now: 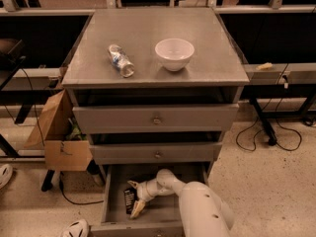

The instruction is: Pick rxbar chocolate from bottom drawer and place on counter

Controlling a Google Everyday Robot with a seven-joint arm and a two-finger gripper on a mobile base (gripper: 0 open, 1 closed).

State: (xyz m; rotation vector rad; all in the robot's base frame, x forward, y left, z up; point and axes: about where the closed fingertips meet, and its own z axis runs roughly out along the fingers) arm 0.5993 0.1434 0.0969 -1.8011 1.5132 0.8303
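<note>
The bottom drawer [163, 212] is pulled open at the foot of the grey cabinet. The rxbar chocolate [129, 200], a small dark bar with pale lettering, lies on the drawer floor at the left. My gripper [135, 199] reaches down into the drawer on a white arm, its pale fingers [138, 209] spread on either side of the bar. I cannot tell whether they touch it. The counter [148, 38] is the flat grey top of the cabinet, well above the gripper.
A white bowl [174, 53] and a silver can lying on its side sit on the counter. Two shallower drawers [156, 118] are above the open one. A cardboard box [57, 132] stands to the left. Cables lie on the floor at right.
</note>
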